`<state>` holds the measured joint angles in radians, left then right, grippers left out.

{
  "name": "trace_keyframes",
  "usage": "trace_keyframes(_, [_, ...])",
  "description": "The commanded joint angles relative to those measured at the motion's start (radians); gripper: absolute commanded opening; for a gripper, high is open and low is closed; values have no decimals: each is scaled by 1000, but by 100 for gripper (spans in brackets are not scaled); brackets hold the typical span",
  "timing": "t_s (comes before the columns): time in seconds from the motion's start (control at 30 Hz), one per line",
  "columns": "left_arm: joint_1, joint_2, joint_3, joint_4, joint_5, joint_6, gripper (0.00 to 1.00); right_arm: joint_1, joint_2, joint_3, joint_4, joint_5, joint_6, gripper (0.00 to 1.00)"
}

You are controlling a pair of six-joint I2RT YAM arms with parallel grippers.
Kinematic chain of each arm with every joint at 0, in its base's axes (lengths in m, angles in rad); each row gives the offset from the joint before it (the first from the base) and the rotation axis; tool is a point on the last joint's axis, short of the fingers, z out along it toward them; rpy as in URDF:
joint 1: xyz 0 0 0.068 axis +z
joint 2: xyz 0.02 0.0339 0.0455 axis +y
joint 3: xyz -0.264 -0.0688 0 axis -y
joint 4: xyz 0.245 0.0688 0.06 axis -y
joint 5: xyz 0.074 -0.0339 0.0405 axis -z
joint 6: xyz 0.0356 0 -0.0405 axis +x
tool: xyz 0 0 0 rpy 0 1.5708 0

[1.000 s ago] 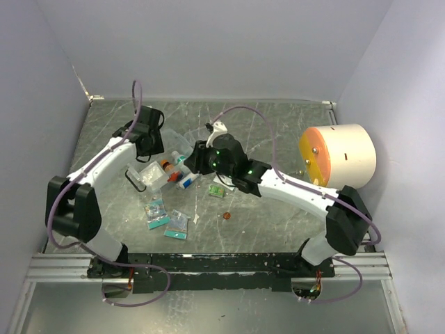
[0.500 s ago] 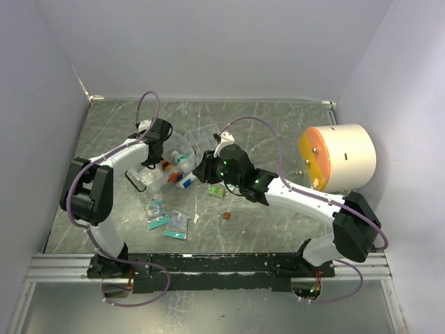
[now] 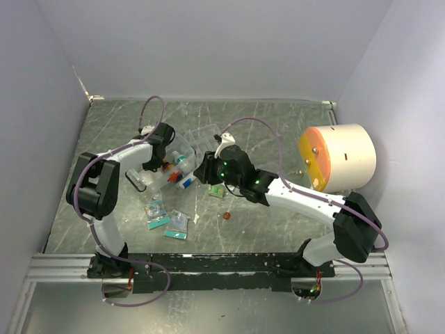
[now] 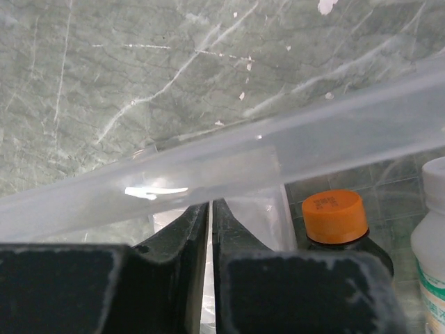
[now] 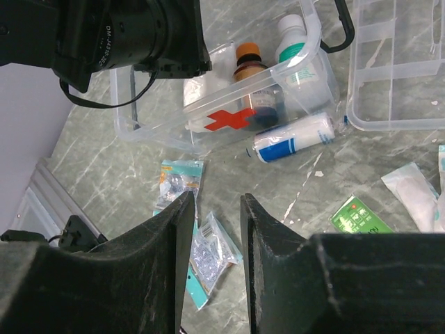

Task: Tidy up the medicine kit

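The left pincer (image 4: 211, 203) is closed down to a thin slit, and it is down inside the medicine kit (image 4: 313, 139), at a clear-white packet. A pale strip shows in the slit, and the rim runs across right in front of the tips. Inside the box, just right of this pincer, stands a dark bottle with an orange cap (image 4: 334, 215). A white bottle (image 4: 434, 229) is beyond it at the frame's edge.

The right pincer (image 5: 215, 202) is partly open and holds nothing, hanging above the bare green marble desk (image 5: 313, 188). Straight ahead of it sits the kit with its red cross (image 5: 224, 121) facing this pincer, and its black handle (image 5: 342, 28) is further ahead to the right. A rolled bandage with a blue label (image 5: 292, 139) lies on the desk against the box's near wall, ahead and slightly right of the pincer. The clear divided tray (image 5: 396, 69) rests apart from the box, far ahead to the right. To the pincer's right lie a green packet (image 5: 358, 216) and a white pouch (image 5: 410, 186). Two teal-edged sachets (image 5: 177, 181) sit close to its left finger, one ahead and one beneath.

From above, the kit (image 3: 149, 179) has the left pincer in it and the right (image 3: 204, 170) pincer to its right.
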<state>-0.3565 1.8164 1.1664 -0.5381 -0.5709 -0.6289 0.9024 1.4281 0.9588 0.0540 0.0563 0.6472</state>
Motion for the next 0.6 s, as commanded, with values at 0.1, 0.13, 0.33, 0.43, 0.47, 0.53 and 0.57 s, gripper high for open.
trace_keyframes(0.1, [-19, 39, 56, -106, 40, 5, 16, -3, 35, 17, -4, -9, 9, 33])
trace_keyframes(0.13, [-19, 40, 57, -112, 45, 5, 16, -4, 38, 17, 0, -12, 10, 33])
trace_keyframes(0.33, [-27, 29, 59, -127, 81, 14, 17, -3, 51, 22, 7, -18, 14, 33])
trace_keyframes(0.43, [-38, 31, 55, -129, 97, 22, 16, -2, 56, 22, 9, -16, 15, 33])
trace_keyframes(0.47, [-40, 32, 55, -132, 101, 21, 16, -2, 58, 24, 9, -16, 17, 33])
trace_keyframes(0.53, [-47, 33, 54, -141, 106, 21, 16, -3, 61, 27, 7, -13, 19, 33])
trace_keyframes(0.57, [-49, 31, 53, -146, 111, 21, 16, -2, 63, 29, 5, -11, 19, 33])
